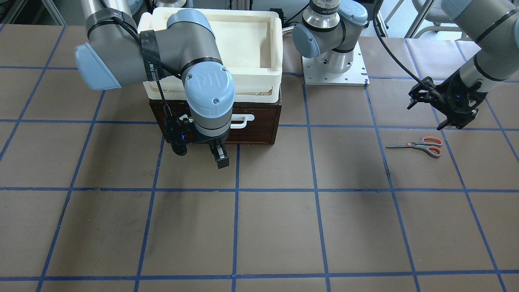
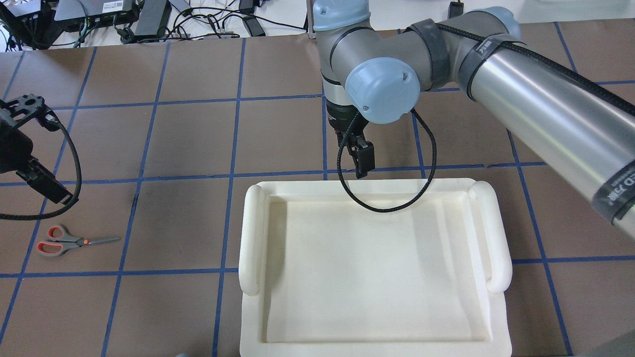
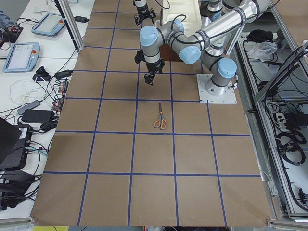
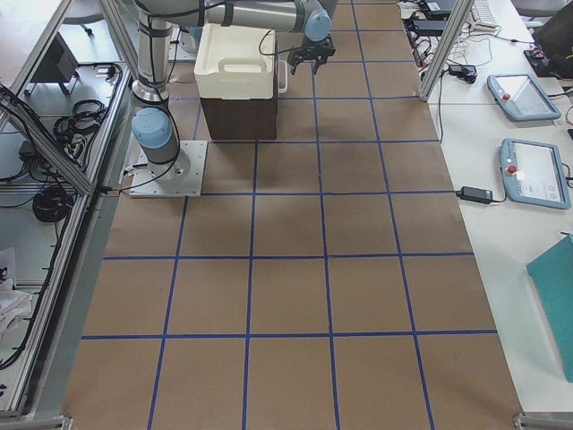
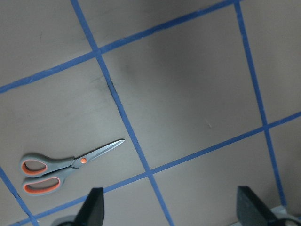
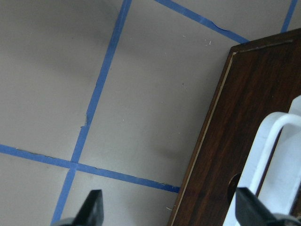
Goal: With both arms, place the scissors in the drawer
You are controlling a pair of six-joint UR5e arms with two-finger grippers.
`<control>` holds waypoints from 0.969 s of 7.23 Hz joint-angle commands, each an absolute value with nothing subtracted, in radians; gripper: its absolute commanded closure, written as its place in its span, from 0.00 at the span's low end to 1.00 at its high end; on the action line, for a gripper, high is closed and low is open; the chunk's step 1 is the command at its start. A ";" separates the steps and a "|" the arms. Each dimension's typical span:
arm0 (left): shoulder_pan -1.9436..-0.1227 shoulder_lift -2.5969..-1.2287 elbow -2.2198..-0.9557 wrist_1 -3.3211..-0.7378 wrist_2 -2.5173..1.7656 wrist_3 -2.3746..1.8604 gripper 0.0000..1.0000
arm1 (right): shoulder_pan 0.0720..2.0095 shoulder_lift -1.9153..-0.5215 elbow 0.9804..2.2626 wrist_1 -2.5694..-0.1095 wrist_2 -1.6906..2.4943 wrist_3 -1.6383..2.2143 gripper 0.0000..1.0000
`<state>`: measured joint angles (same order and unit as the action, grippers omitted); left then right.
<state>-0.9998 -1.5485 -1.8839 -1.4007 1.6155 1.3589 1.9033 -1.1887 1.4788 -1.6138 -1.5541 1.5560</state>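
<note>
The brown paper-covered table (image 1: 275, 227), gridded with blue tape, carries a dark brown wooden drawer (image 1: 259, 130) with a white bar handle (image 1: 243, 121). The drawer is closed. A white foam tray (image 1: 274, 77) sits on top of the drawer.

The grey-silver right arm (image 1: 178, 44) reaches over the drawer. Its black right gripper (image 1: 219, 156) hangs just before the drawer front, beside the handle, with fingers spread wide and empty.

Well away from the drawer, on the robot's left of it, the black left gripper (image 1: 451, 125) hovers over the table, also spread wide and empty.

Beneath it, lying flat, is the small pair of scissors (image 1: 417, 144) with grey handles lined in orange-red. The slim blades are closed and point toward the drawer.

The scissors look light and stiff, but thin against the paper, and the metal blades are probably slick. The thicker plastic near the orange pivot seems the surest place to pinch. The drawer probably needs pulling open first.
</note>
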 commanded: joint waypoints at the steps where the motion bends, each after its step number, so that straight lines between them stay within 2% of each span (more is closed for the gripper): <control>1: -0.951 -1.606 -1.914 -1.318 1.661 1.715 0.01 | 1.904 -1.175 1.479 -1.568 -1.534 1.568 0.00; 4: -0.867 -1.686 -2.034 -1.084 1.687 1.989 0.01 | 1.904 -1.163 1.479 -1.532 -1.526 1.591 0.00; 7: -0.856 -1.771 -2.048 -0.988 1.680 2.181 0.01 | 1.904 -1.157 1.479 -1.531 -1.505 1.614 0.00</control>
